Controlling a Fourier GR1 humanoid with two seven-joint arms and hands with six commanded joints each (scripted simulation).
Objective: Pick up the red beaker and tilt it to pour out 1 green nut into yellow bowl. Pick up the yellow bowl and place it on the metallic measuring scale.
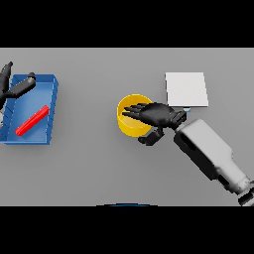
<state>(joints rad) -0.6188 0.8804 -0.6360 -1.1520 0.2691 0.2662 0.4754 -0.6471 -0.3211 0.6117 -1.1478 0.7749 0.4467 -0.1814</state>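
1. Right hand [158, 114], dark and carried on a white and grey arm entering from the lower right, is being held over the yellow bowl [130, 124], with its fingers stretched leftward across the bowl's opening and the thumb lying below, against the bowl's right side.
2. Whether the bowl's rim is actually being pinched cannot be told; the fingers are being kept mostly straight.
3. The yellow bowl is being seen near the middle of the grey table [99, 163], round and upright, partly covered by the hand.
4. The metallic measuring scale [186, 89], a pale square plate, is lying just beyond and to the right of the bowl, apart from it.
5. A blue tray [53, 94] is sitting at the table's left side, with a red object [32, 120], long and slanted, lying inside it.
6. Left hand [14, 87] is being shown at the tray's far left corner, its dark fingers spread and relaxed.
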